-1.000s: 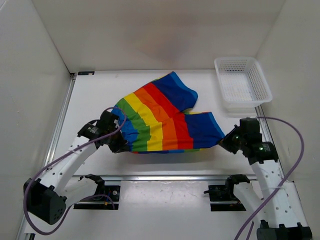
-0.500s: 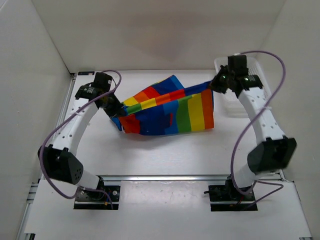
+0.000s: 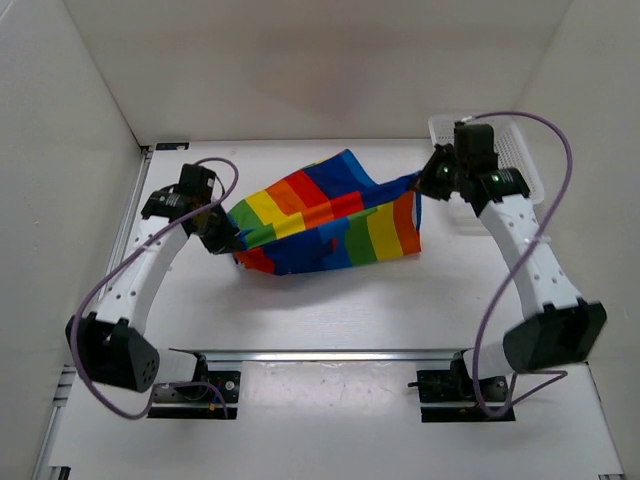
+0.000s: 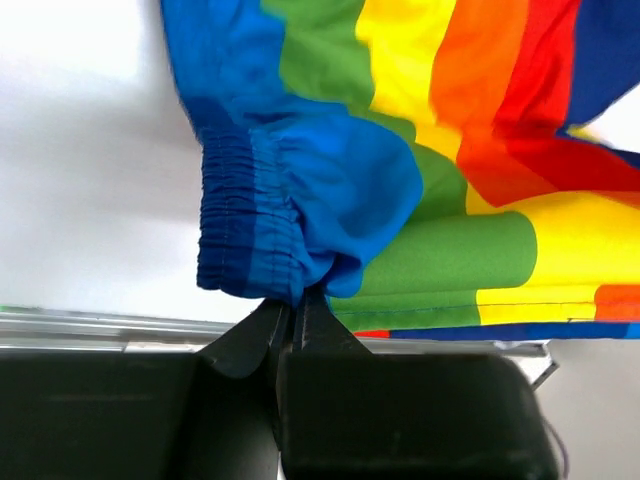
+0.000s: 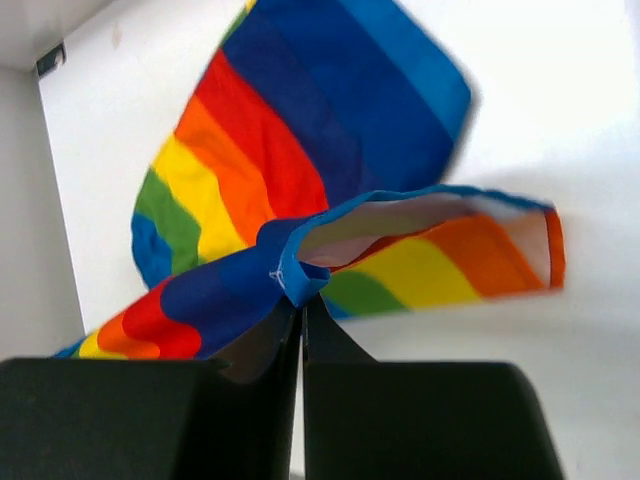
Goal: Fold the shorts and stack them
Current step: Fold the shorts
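Your shorts (image 3: 330, 215) are strung between the two tools over the far half of the tabletop (image 3: 330, 300), roughly midway between the side walls. The left tool (image 3: 222, 238) is at their left end. Its fingers are clenched on the gathered blue waistband (image 4: 240, 220), which bunches just above the tips in the left wrist view. The right tool (image 3: 425, 180) is at their right end, clenched on a dark blue hemmed edge. The right wrist view shows that edge pinched into a small fold right at the tips.

The long axis runs left to right between your tools, with the right end a little farther from the arm bases than the left. The waistband end points left. Across the upper layer the stripes read green, yellow, orange, red, then dark blue from left to right. A second layer hangs below toward you, showing red, blue, green, yellow and orange. One leg reaches away toward the back wall. You cannot tell from these views how much of the cloth rests on the tabletop.

The right tool sits just beside the left wall of the basket (image 3: 490, 165).
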Available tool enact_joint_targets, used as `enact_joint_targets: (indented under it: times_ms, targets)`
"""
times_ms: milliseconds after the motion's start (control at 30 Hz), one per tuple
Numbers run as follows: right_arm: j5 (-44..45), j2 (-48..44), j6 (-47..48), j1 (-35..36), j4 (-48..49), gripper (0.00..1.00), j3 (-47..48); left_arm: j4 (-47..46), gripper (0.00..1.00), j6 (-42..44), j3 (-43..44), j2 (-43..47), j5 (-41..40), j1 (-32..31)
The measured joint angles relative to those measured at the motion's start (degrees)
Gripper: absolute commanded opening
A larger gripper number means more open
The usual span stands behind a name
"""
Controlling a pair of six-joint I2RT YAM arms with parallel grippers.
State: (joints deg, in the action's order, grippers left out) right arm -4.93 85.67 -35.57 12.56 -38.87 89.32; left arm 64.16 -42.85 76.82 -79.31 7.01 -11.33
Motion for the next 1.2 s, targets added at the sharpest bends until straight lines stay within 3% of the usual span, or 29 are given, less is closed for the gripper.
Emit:
enact_joint_targets:
  times_ms: [333,467,567,733,900,1200]
  targets:
    - [-1.4,-38.1,-1.7,0.6,-8.5,0.0,-26.6,2.6,0.1,-2.9,-17.6,20.9,4.1,-2.8]
    - [-1.7,-48.9,-3.5,0.6,-15.1,0.0,-29.9,4.9,0.1,-5.0,-19.9,25.9,5.4,-4.1]
    - [-1.6,-51.8,-4.0,0.6,-18.2,0.0,-29.6,6.5,0.1,-6.5,-19.8,30.3,5.9,-4.4]
    - [-1.0,-45.0,-2.8,0.6,-19.3,0.0,-23.4,8.8,0.1,-8.5,-14.7,31.8,4.9,-4.4]
    - [-0.6,-32.9,0.0,0.6,-14.1,0.0,-15.0,8.9,0.1,-9.5,-8.2,26.6,1.9,-4.3]
    - [-4.4,-2.1,5.7,1.5,-3.6,0.0,1.9,6.3,0.1,-10.6,-5.3,16.1,-2.4,-1.8]
